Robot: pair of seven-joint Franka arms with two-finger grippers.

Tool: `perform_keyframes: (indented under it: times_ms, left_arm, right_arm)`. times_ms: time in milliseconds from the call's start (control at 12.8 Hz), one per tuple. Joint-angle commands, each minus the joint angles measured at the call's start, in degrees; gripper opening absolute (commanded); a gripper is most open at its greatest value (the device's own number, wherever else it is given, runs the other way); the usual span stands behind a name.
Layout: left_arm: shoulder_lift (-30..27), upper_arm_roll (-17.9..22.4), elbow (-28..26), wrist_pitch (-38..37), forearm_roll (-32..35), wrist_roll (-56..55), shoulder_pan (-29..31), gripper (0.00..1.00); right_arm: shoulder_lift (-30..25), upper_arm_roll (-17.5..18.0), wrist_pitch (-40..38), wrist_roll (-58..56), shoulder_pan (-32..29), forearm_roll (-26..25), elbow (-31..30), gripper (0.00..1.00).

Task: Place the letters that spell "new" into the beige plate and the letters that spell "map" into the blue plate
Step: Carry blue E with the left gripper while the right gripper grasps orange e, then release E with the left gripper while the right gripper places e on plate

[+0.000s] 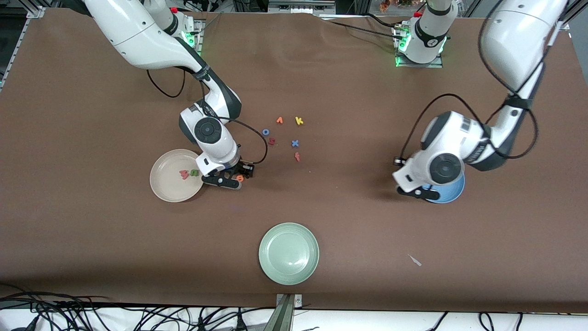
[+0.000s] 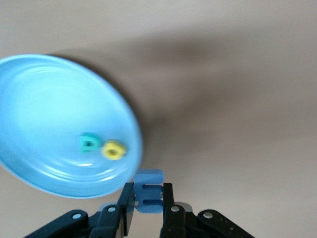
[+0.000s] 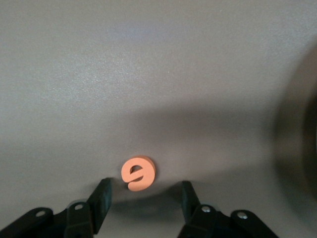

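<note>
We are seeing the right gripper (image 1: 233, 177) hanging low over the brown table (image 1: 92, 115), just beside the beige plate (image 1: 161, 184) on the side toward the left arm's end. Its fingers (image 3: 101, 196) are standing apart with the orange e (image 3: 138, 173) lying between them, flat on the table and not gripped. The red-pink w (image 1: 184, 174) and the green n (image 1: 195, 173) are lying side by side in the beige plate.

We are seeing the left gripper (image 2: 147, 198) hanging over the edge of the blue plate (image 2: 29, 163), its fingers pinching the periwinkle-blue m (image 2: 147, 191). The teal p (image 2: 88, 143) and the yellow a (image 2: 113, 149) are resting together in that plate.

A pale green plate (image 1: 288, 253) is sitting nearer the front camera, and spare letters (image 1: 285, 135) are lying mid-table.
</note>
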Motion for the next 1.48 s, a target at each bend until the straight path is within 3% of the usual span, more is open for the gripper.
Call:
perform_keyframes:
  times_ms: [0, 78, 156, 234, 467, 545, 701, 1168, 1402]
  left_arm:
    - [-0.1, 0.3, -0.7, -1.0, 4.9, 9.1, 3.7, 0.00]
    - [1.3, 0.3, -0.7, -0.8, 7.5, 11.0, 4.7, 0.00]
    - [2.0, 0.3, -0.6, -0.5, 8.9, 12.2, 5.5, 0.30]
    - [2.2, 0.2, -0.4, -0.5, 8.6, 13.8, 6.6, 0.99]
    - [1.0, -0.1, 6.4, -6.7, 7.4, 13.8, 7.1, 1.00]
    - [1.0, -0.1, 8.8, -9.3, 7.0, 13.8, 6.9, 1.00]
    - [0.0, -0.3, 11.2, -10.6, 5.5, 13.3, 7.0, 1.00]
    - [-9.1, 0.1, 12.0, -16.5, -0.5, 9.9, 10.0, 1.00]
    - [-13.7, 0.0, 11.9, -17.0, -7.7, 7.9, 13.4, 1.00]
  right_arm:
    - [1.5, 0.1, 1.3, 1.0, 0.3, -1.6, 1.1, 0.40]
    - [1.4, -0.1, 1.3, 0.8, 0.3, -1.7, 1.0, 0.27]
    - [1.2, -0.6, 1.3, 0.7, 0.3, -2.0, 0.8, 0.20]
    - [0.8, -1.1, 0.9, 0.2, 0.3, -2.1, 0.7, 0.20]
    - [0.1, -1.1, 0.8, 0.1, 0.3, -1.6, 0.8, 0.23]
    - [0.3, -1.1, 1.0, 0.4, 0.3, -1.8, 0.8, 0.47]
    - [0.4, -1.4, 1.2, -0.2, 0.2, -1.9, 1.2, 0.60]
    - [2.5, -1.9, 2.2, -1.4, 0.2, -1.9, 2.9, 0.58]
    - [2.7, -2.0, 2.9, -1.3, 0.2, -1.8, 2.9, 0.48]
